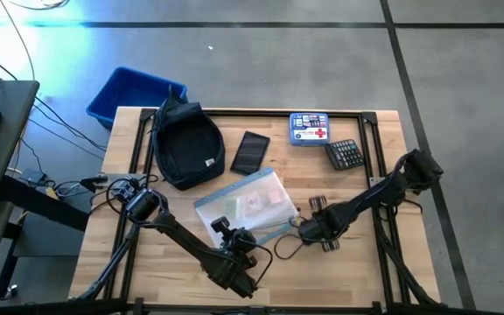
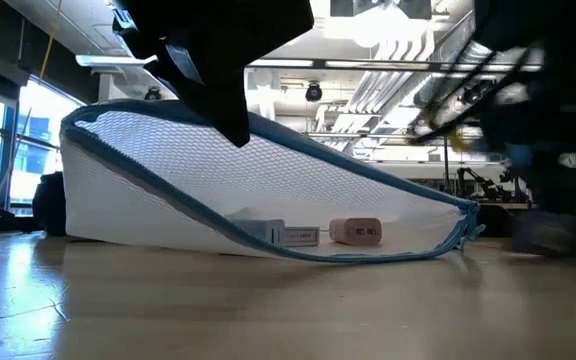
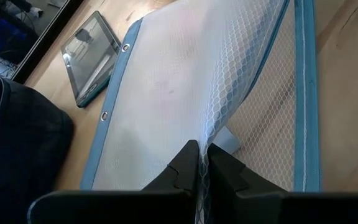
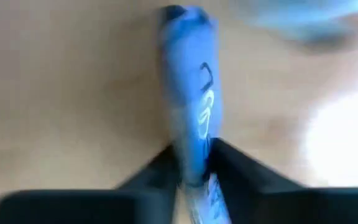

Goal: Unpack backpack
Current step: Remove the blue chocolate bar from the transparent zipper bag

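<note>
You look straight down on a pale wooden table [image 1: 339, 188]. A dark navy fabric backpack [image 1: 185, 144] lies near its far left corner, a flat black rectangular case [image 1: 250, 152] just beside it. A white mesh pouch with blue trim [image 1: 245, 206] lies mid-table, the left gripper [image 1: 223, 230] and right gripper [image 1: 303, 224] at opposite ends.

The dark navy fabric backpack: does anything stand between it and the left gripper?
Yes. The left gripper is shut on the white mesh pouch with blue trim, which lies between it and the dark navy fabric backpack. The right gripper pinches a small blue item.
</note>
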You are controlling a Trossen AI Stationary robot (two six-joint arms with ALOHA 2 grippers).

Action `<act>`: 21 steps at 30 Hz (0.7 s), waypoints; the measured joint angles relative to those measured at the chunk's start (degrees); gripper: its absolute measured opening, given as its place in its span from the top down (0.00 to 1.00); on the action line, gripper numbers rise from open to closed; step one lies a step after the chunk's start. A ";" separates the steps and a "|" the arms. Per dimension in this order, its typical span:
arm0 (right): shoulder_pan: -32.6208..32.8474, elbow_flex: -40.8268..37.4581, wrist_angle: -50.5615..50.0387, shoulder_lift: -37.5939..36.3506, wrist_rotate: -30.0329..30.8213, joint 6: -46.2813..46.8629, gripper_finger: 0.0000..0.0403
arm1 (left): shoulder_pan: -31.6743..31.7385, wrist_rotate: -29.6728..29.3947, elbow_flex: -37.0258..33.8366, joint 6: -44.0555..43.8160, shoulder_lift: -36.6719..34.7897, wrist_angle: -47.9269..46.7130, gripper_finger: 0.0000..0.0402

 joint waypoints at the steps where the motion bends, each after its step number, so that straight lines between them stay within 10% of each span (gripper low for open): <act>1: -0.31 1.26 -0.33 -1.20 2.52 -0.55 0.95 | 0.00 0.03 0.00 -0.02 0.00 0.00 1.00; 9: -12.34 5.35 6.25 -6.80 20.22 -13.64 0.97 | -0.11 0.04 0.02 -0.02 0.10 0.32 1.00; 21: -40.67 5.03 43.03 -2.25 -1.62 -26.93 0.98 | -0.20 1.11 0.02 0.00 0.50 0.31 1.00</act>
